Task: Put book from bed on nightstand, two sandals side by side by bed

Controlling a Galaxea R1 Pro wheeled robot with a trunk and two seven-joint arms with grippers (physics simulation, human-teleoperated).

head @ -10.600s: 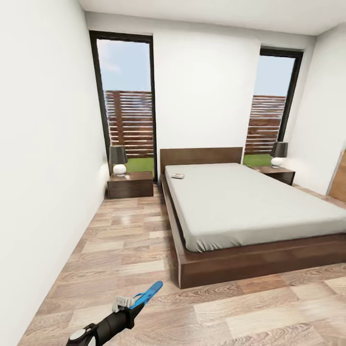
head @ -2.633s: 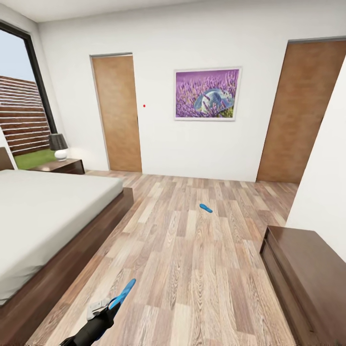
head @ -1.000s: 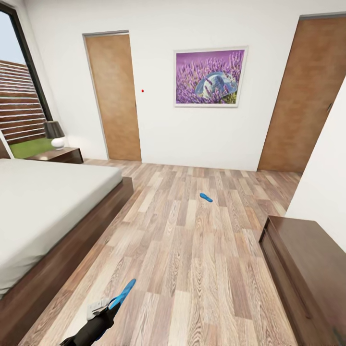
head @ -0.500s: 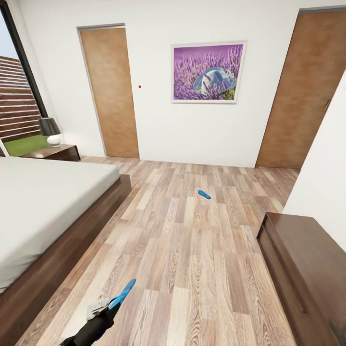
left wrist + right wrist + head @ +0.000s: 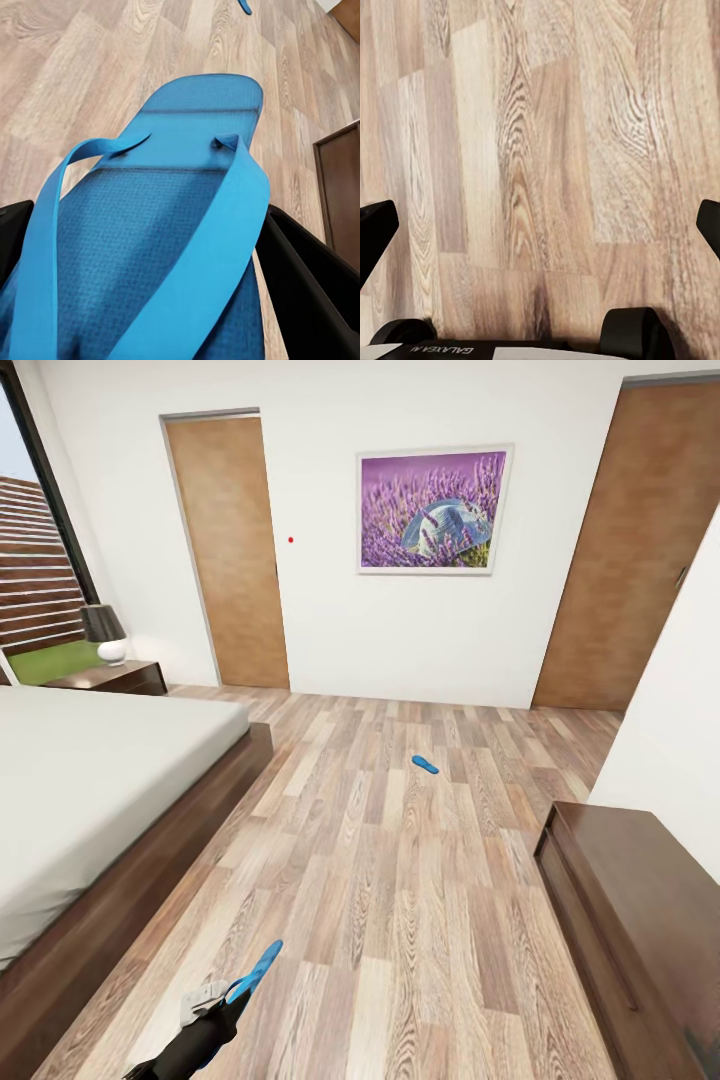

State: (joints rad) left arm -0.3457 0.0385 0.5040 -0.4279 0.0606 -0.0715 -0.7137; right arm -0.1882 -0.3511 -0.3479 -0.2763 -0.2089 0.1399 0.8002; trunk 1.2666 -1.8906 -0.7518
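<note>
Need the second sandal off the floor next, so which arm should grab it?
Likely the right. The left gripper is already shut on one sandal, while the right gripper is open and empty above the floor. The other sandal lies ahead, slightly to the robot's right.

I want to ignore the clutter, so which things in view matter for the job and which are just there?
For the job:
held sandal, in the left gripper
loose sandal on the floor
bed
nightstand

Just there:
long cabinet
lamp
lavender picture
two doors
</note>
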